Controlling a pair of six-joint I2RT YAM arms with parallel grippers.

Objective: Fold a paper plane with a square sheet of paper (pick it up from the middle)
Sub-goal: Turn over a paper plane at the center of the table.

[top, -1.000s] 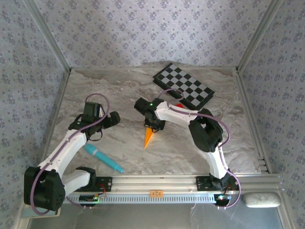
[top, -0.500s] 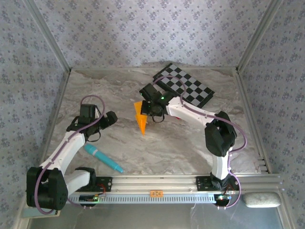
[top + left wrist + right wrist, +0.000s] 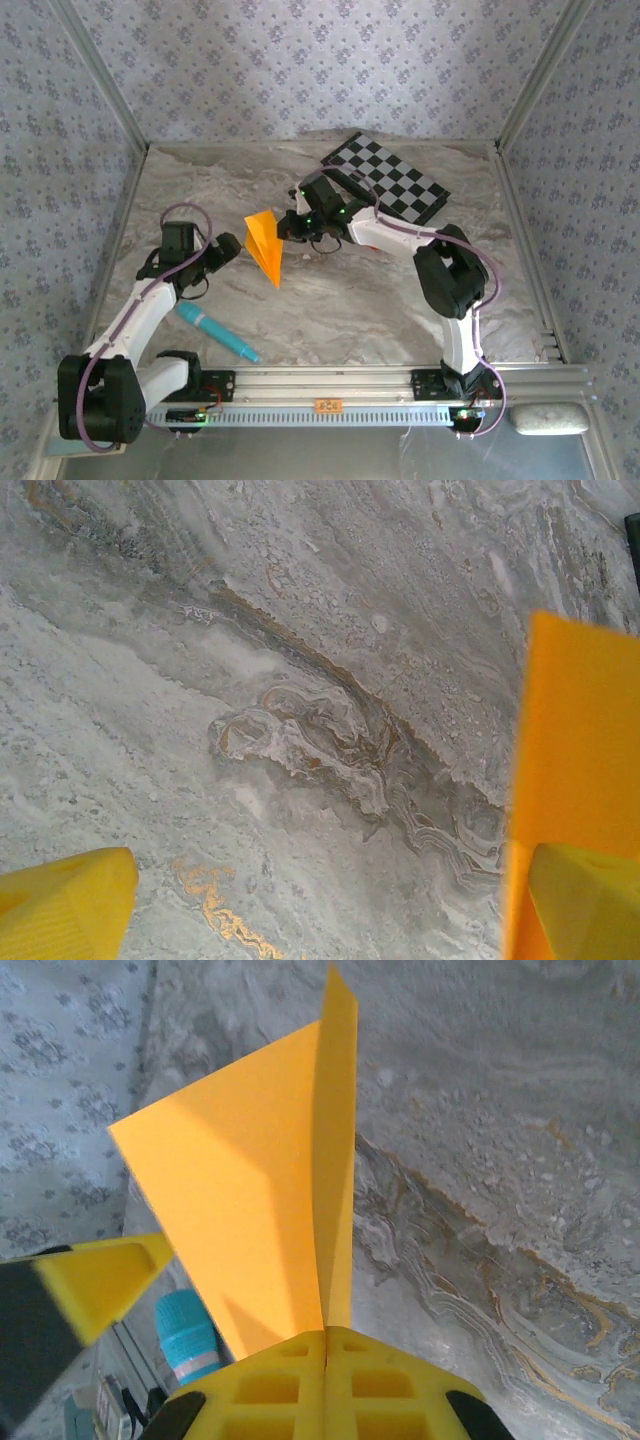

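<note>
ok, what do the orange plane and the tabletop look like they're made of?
Paper plane: thin matte orange-yellow paper, judging by its sharp crease and knife-thin edge. Table: grey marble look with tan veins and a low sheen; it could be real stone or a printed laminate, and the look doesn't settle which.

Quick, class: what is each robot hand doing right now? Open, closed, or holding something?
Left hand: open, holding nothing.
Right hand: closed on the paper plane.

Nothing readable on show here; the small orange tag (image 3: 327, 405) on the front rail (image 3: 400, 380) is too tiny to read.
</note>
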